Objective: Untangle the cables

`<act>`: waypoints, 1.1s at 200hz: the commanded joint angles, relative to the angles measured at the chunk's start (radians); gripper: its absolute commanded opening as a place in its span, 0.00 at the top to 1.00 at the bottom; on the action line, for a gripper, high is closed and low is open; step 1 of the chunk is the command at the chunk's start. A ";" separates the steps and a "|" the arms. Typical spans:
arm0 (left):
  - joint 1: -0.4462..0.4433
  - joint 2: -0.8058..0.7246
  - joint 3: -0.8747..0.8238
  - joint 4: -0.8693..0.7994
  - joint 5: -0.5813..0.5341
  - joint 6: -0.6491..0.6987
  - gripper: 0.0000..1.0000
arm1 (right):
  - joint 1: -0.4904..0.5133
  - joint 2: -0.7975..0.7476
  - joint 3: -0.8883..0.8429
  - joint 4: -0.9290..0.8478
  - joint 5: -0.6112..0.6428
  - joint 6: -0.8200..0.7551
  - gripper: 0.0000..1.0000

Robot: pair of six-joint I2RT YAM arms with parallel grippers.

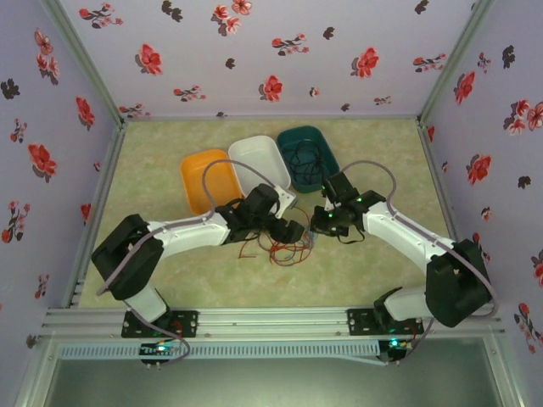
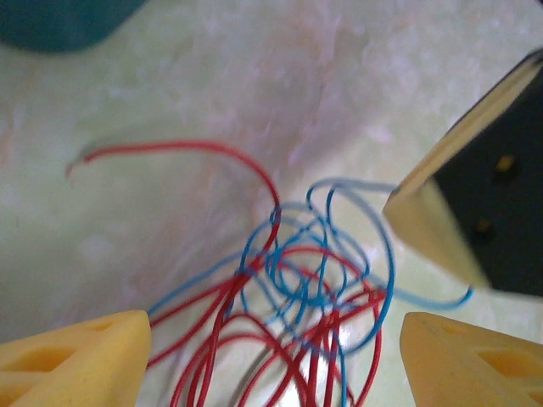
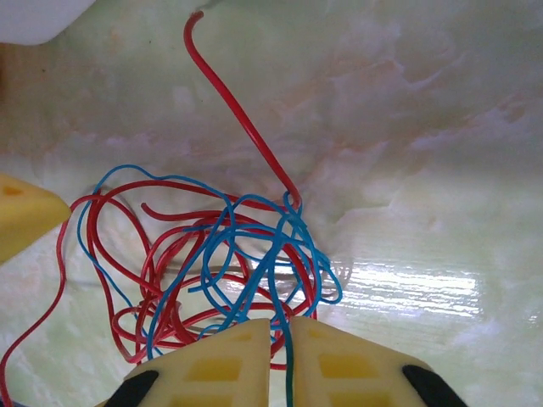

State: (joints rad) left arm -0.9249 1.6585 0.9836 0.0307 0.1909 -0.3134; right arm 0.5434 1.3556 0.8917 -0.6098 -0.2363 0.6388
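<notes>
The cables (image 1: 284,248) lie as a red and blue tangle on the table between the two grippers. My left gripper (image 2: 276,352) is open, its yellow fingers (image 2: 76,352) standing either side of the red and blue loops (image 2: 314,280) without pinching them. My right gripper (image 3: 280,331) is shut on a blue cable (image 3: 271,254) that runs up out of the tangle between its pads. One red cable end (image 3: 237,119) stretches away from the heap. In the top view the left gripper (image 1: 297,233) and right gripper (image 1: 318,227) sit close together above the tangle.
Three trays stand behind the tangle: orange (image 1: 191,182), white (image 1: 254,153) and teal (image 1: 293,140), the teal one holding dark cables (image 1: 305,161). The right gripper's finger (image 2: 433,225) shows close by in the left wrist view. Flowered walls enclose the table.
</notes>
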 commanded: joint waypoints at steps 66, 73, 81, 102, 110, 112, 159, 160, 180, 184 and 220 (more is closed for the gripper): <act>0.004 0.087 0.066 0.055 0.062 0.037 0.37 | 0.001 0.005 -0.008 0.013 0.010 0.007 0.95; 0.005 0.087 0.064 0.053 0.063 0.036 0.39 | 0.000 0.004 -0.007 0.012 0.013 0.006 0.95; 0.004 0.087 0.058 0.053 0.063 0.033 0.42 | -0.002 0.004 -0.005 0.009 0.014 0.005 0.96; 0.007 0.095 0.053 0.057 0.064 0.022 0.50 | -0.005 0.003 -0.001 0.004 0.017 0.004 0.97; 0.007 0.100 0.054 0.056 0.062 0.020 0.50 | -0.006 0.003 0.001 0.003 0.016 0.004 0.97; 0.007 0.101 0.055 0.055 0.063 0.019 0.50 | -0.006 0.001 0.001 0.004 0.015 0.004 0.98; 0.008 0.127 0.075 0.038 0.069 0.023 0.67 | -0.024 0.001 0.017 -0.002 0.015 0.005 1.00; 0.007 0.127 0.076 0.037 0.068 0.023 0.67 | -0.025 0.002 0.017 -0.003 0.016 0.004 1.00; 0.008 0.127 0.091 0.020 0.062 0.022 0.81 | -0.039 -0.003 0.024 -0.018 0.020 -0.002 1.00; 0.008 0.125 0.093 0.015 0.058 0.022 0.84 | -0.043 -0.006 0.024 -0.023 0.023 -0.003 1.00; 0.008 0.055 0.098 -0.030 -0.013 0.015 0.93 | -0.087 -0.034 0.011 -0.052 0.053 -0.003 1.00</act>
State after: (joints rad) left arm -0.9230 1.7760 1.0576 0.0422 0.2291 -0.3031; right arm 0.4847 1.3540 0.8913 -0.6140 -0.2245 0.6388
